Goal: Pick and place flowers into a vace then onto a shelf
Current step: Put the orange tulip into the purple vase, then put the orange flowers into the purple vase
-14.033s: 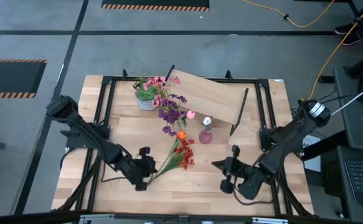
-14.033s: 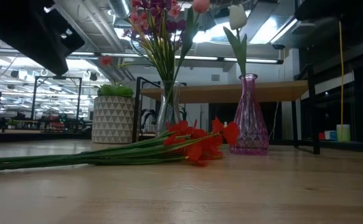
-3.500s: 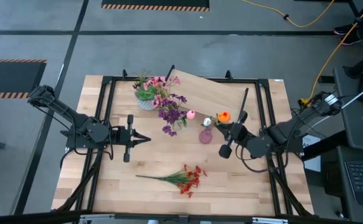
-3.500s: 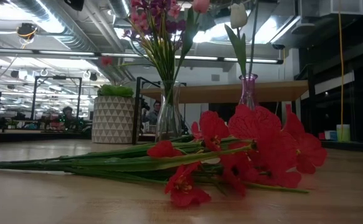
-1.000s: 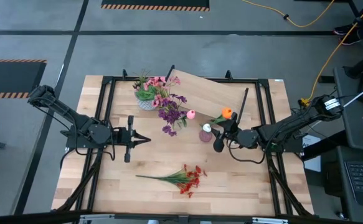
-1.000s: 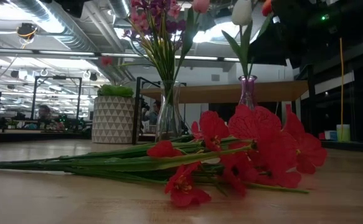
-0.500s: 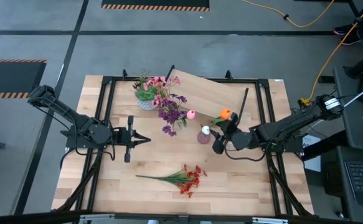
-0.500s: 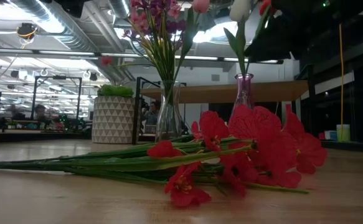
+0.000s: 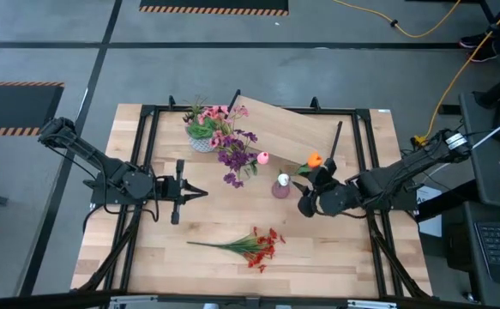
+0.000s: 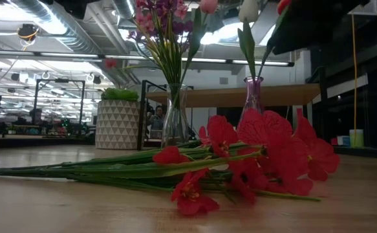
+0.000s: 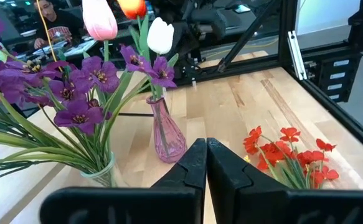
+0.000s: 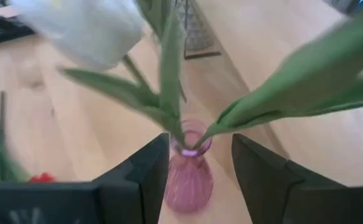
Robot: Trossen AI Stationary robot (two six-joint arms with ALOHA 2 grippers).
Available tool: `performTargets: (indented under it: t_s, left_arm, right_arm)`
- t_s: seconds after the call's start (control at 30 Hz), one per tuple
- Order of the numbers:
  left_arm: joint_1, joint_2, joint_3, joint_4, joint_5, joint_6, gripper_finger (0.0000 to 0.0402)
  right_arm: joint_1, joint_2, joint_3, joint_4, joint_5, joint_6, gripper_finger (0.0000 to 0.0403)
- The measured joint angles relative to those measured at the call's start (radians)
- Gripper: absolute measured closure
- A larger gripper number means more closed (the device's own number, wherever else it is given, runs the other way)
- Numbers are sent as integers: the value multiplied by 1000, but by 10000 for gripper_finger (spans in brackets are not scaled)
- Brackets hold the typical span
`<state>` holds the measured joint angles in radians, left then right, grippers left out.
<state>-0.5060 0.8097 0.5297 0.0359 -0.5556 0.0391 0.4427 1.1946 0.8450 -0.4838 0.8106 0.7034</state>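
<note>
Two stems now meet in the neck of the pink vase [image 12: 189, 174]: the white bloom [image 11: 160, 35] and the orange bloom [image 9: 315, 160], whose stalk slants in from the side. The right gripper [image 12: 197, 163] hangs just above that neck with its fingers spread apart on either side of it, and nothing seems pinched between them, so I judge the orange flower is released (or very nearly so) and leans on the vase rim for support. The left gripper [image 11: 201, 163] waits at the table's left side, fingers pressed together on nothing, pointed toward the vases and clear of the working arm. A red-orange bunch [image 9: 254, 245] lies flat near the table's front edge, well apart from both arms; it looks to be the next thing to collect. The clear vase [image 10: 174, 115] already carries the pink and purple sprays [image 9: 235, 154]. Behind both vases stands the shelf [image 9: 288, 130], its board bare, likely awaiting them.
</note>
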Motion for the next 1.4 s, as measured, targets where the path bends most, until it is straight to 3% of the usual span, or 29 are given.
performTargets:
  t_s: [0.27, 0.53, 0.7, 0.87, 1.13, 1.4]
  left_arm:
    - [-1, 0, 0, -76, 0, -22, 392]
    - [-1, 0, 0, -92, 0, -27, 383]
    - [-1, 5, 0, -86, 53, -54, 369]
    - [-20, 58, 1, -43, 138, -115, 346]
    - [-98, 248, 9, 59, 90, -134, 325]
    - [-162, 425, 156, -70, 87, -276, 324]
  right_arm:
    - [137, 9, 16, -58, -19, 141, 250]
    - [263, 101, 16, 22, 35, 178, 345]
    - [329, 198, 16, 175, 128, 86, 396]
    - [368, 278, 16, 360, 163, 3, 387]
    - [374, 338, 16, 486, 165, -8, 397]
    - [376, 405, 16, 590, 165, -9, 394]
